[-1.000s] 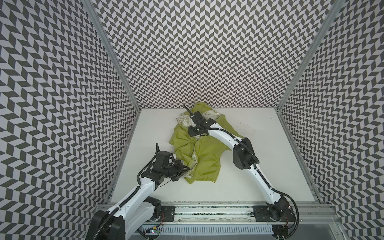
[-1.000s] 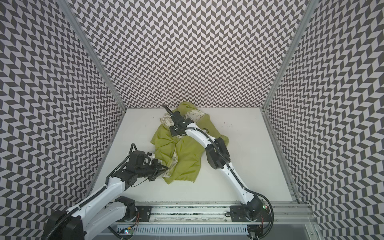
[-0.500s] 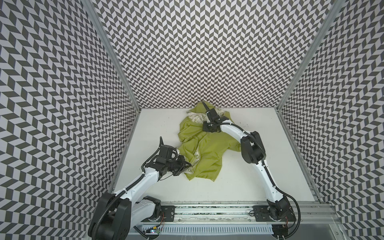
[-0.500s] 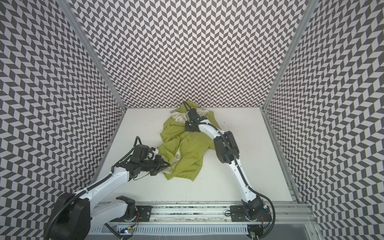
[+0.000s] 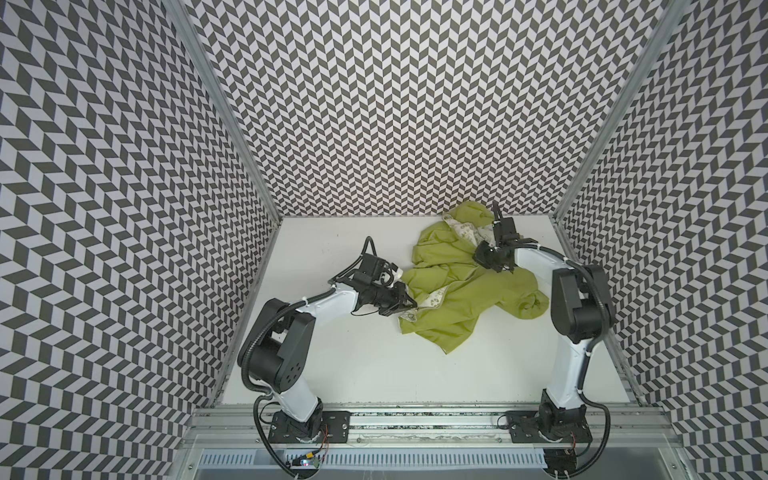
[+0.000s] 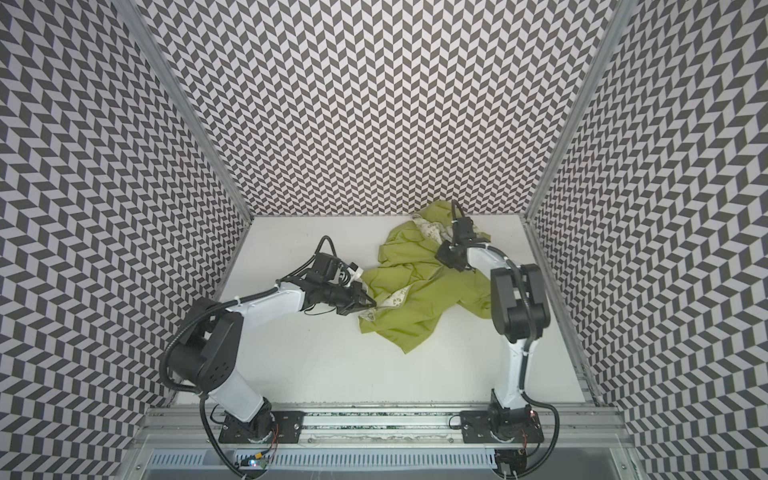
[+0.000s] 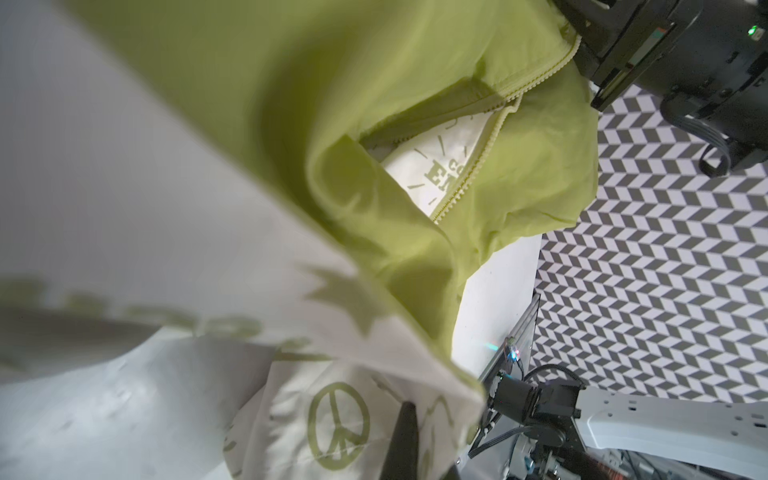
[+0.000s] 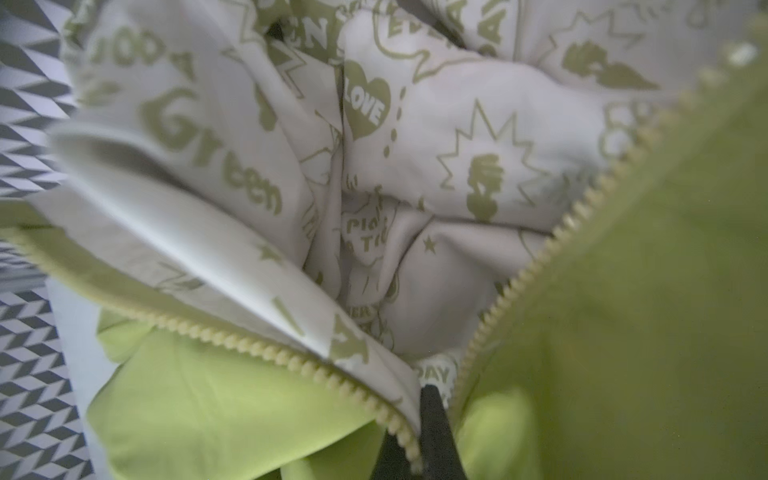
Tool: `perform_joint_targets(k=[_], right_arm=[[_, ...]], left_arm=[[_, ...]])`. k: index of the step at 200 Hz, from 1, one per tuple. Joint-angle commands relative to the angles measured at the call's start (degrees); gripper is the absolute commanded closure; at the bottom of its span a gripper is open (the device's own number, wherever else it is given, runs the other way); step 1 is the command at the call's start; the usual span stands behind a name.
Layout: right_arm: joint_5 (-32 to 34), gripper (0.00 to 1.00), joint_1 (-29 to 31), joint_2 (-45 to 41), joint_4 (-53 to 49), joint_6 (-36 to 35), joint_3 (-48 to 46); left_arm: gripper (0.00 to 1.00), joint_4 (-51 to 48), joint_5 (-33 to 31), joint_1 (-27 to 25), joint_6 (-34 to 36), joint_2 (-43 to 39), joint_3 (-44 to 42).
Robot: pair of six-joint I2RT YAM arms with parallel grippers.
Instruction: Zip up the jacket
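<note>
The jacket (image 5: 465, 291) lies rumpled and unzipped on the table (image 5: 353, 361), toward the far right, hood (image 5: 467, 214) by the back wall (image 5: 415, 104). The left hand (image 5: 406, 305) is pinched closed on its lower front edge; the right hand (image 5: 487, 261) is clamped on the zipper edge (image 8: 291, 357) near the hood.

A crumpled green jacket (image 5: 465, 291) lies on the white surface (image 5: 353, 374) near the back wall (image 5: 395, 124). The left claw (image 5: 405, 304) pinches its cream-lined left edge. The right claw (image 5: 488, 258) grips fabric just below the hood.
</note>
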Motion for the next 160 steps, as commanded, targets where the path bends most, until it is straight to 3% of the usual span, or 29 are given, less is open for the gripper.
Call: perform_joint_targets(k=[1, 65, 114, 131, 160], right_arm=[[-1.6, 1.00, -1.2, -8.0, 2.6, 3.2, -7.1], [-0.7, 1.00, -0.6, -23.5, 3.9, 10.8, -25.7], [0.8, 1.00, 7.8, -27.6, 0.5, 10.9, -23.1], [0.8, 0.90, 9.7, -26.0, -2.7, 10.5, -18.7], [2.8, 0.61, 8.0, -23.9, -9.7, 6.3, -10.6]], left_arm=[[1.00, -5.0, 4.0, -1.4, 7.0, 3.2, 5.5], [1.00, -12.7, 5.5, 1.2, 13.5, 1.8, 7.8], [1.00, -15.4, 4.8, 4.6, 15.4, -2.8, 4.0], [1.00, -13.9, 4.6, 6.4, 14.4, -4.2, 2.5], [1.00, -14.4, 4.8, 6.4, 14.2, -2.8, 4.2]])
